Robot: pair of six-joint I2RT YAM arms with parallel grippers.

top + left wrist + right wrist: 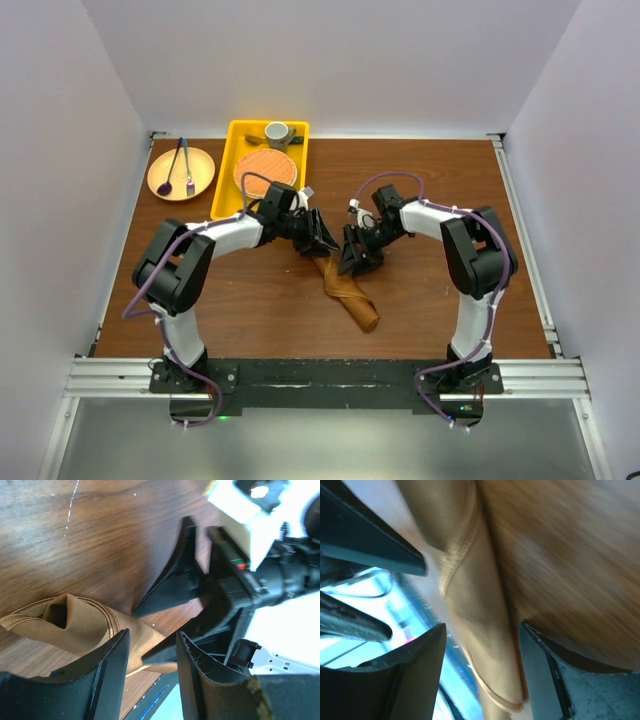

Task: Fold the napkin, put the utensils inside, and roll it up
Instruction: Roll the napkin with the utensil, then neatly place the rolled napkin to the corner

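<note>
Napkin (pixel 346 289) on table (pixel 250 310), before tray (pixel 227 190)

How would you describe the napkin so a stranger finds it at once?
Find the brown wooden table, then its middle, between the left arm and the right arm. There the napkin lies bunched into a long twisted strip. Unlike the round orange woven mat in the yellow tray behind, it is plain, soft, rust-brown cloth.

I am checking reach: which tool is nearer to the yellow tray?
Left. The left tool is just off the near right corner of the tray; the right tool is farther right, across the napkin.
</note>
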